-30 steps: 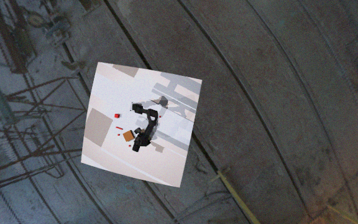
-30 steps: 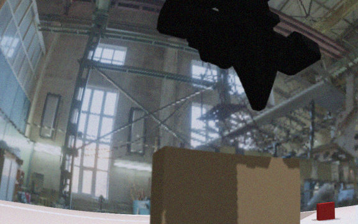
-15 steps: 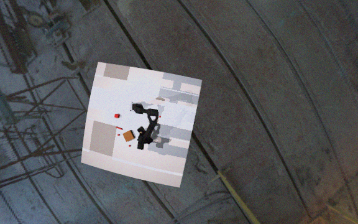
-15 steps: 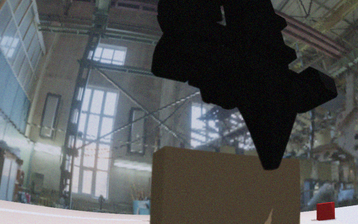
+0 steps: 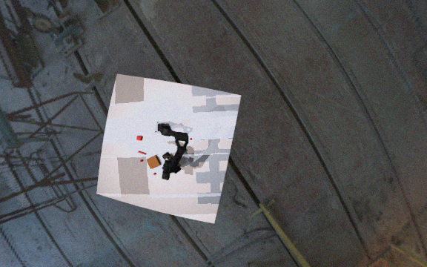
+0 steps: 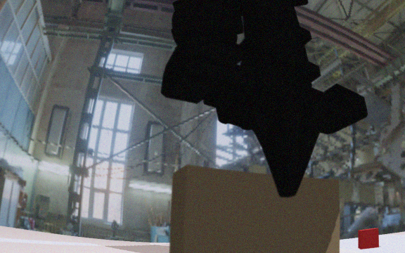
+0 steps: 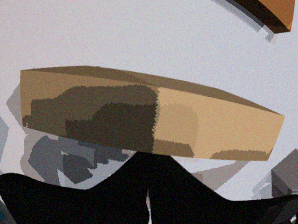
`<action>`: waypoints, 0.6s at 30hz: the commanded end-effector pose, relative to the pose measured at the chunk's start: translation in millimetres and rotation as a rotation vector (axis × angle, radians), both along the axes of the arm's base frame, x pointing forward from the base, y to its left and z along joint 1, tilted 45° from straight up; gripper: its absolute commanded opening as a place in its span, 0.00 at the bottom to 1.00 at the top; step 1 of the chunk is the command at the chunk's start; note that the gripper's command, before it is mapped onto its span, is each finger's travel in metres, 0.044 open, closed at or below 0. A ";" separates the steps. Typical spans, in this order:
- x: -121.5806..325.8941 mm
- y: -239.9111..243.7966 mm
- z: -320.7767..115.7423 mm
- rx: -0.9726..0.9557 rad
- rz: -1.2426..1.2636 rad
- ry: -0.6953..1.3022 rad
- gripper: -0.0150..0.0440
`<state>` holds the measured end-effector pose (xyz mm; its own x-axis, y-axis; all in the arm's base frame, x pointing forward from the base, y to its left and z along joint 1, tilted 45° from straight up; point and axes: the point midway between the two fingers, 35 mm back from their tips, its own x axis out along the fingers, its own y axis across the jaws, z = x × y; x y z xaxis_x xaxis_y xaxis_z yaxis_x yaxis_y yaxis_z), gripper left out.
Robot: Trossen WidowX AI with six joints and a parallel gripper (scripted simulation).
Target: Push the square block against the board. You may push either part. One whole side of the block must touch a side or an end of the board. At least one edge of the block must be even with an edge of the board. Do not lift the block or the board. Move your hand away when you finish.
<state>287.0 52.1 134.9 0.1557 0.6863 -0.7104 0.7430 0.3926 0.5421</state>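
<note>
Square block (image 5: pixel 153 162) (image 7: pixel 287 12), orange-brown, lies flat on the pale tabletop (image 5: pixel 132 115) beyond the jaws' tips and toward the upper right of the wrist view, with a strip of pale surface between it and the tan board (image 6: pixel 223 214) (image 7: pixel 225 120). The black gripper (image 5: pixel 167 167) (image 6: pixel 287 193) (image 7: pixel 149 149) is closed with nothing between its jaws, pointing down at the near side of the board, which stretches crosswise just ahead of the fingertips; the dark, shadowed view seems to show them very close, but contact cannot be confirmed.
</note>
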 end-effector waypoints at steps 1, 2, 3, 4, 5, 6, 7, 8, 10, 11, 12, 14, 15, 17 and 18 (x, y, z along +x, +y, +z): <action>5.0 -3.1 -2.7 0.002 0.005 -0.005 0.25; 6.1 -4.1 -3.4 0.002 0.005 -0.005 0.25; 7.1 -5.0 -4.1 0.002 0.005 -0.005 0.25; 8.2 -6.0 -4.8 0.002 0.005 -0.005 0.25; 9.3 -7.0 -5.5 0.002 0.005 -0.005 0.25; 10.3 -7.9 -6.2 0.002 0.005 -0.005 0.25; 11.4 -8.9 -6.9 0.001 0.005 -0.005 0.25; 12.4 -9.9 -7.7 0.001 0.005 -0.005 0.25; 14.5 -11.9 -9.1 0.001 0.005 -0.005 0.25; 15.5 -12.9 -9.9 0.001 0.005 -0.005 0.25; 16.6 -13.9 -10.6 0.001 0.005 -0.005 0.25; 18.6 -15.9 -12.2 0.001 0.005 -0.005 0.25; 19.6 -16.9 -13.0 0.001 0.005 -0.006 0.25; 21.6 -18.9 -14.6 0.001 0.005 -0.006 0.25; 22.6 -19.9 -15.4 0.001 0.005 -0.006 0.25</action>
